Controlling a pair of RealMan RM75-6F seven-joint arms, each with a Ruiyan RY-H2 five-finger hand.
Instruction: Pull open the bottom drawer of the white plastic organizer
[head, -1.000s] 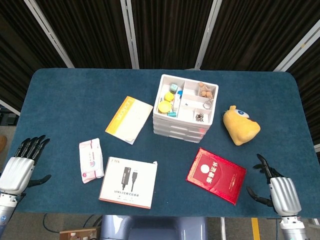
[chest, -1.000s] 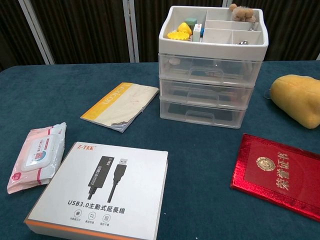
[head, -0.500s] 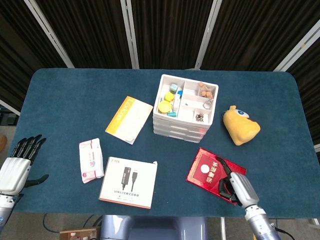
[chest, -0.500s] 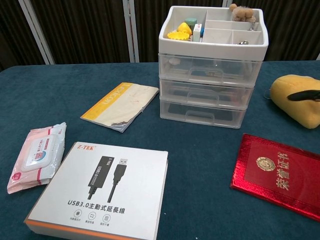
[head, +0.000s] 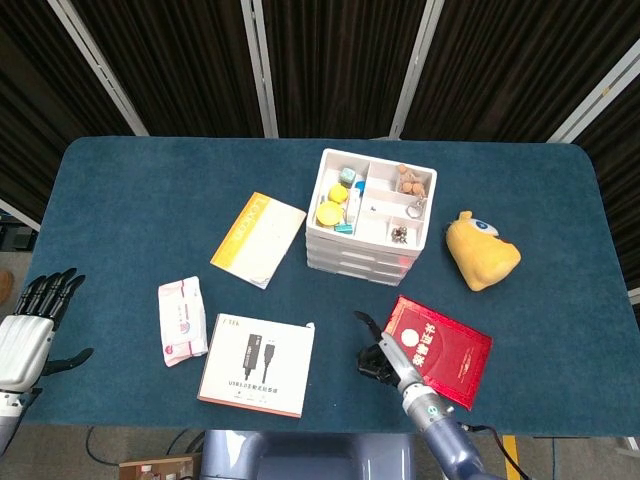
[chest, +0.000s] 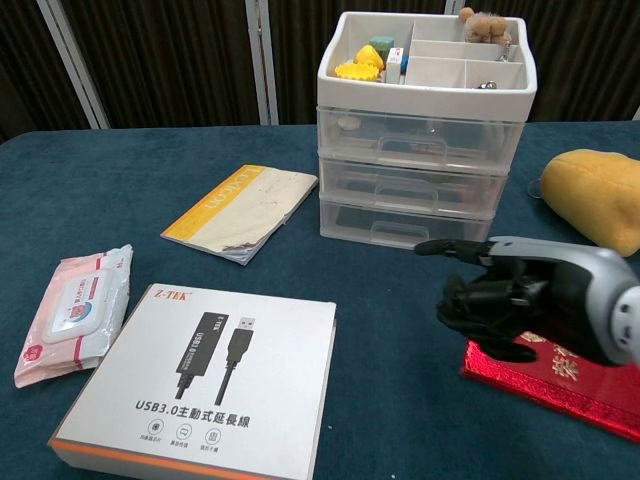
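The white plastic organizer (chest: 420, 130) stands in the upper centre-right of the chest view, a tray of small items on top and three clear drawers beneath; the bottom drawer (chest: 405, 228) sits fully closed against the blue table (chest: 150, 170), its recessed handle in the middle of its front. The right hand (chest: 530, 295) hovers at the lower right of that view, near the drawer front but apart from it, partly above the red booklet (chest: 560, 385). To do this step well, I judge the hand should go low and forward, hook fingertips into the handle recess and pull straight toward the robot so the light organizer does not slide or tip. Its fingers (chest: 450, 246) are loosely curled, one stretched toward the drawer, holding and touching nothing. The left hand (head: 25, 335) rests at the lower left edge of the head view, fingers apart, empty
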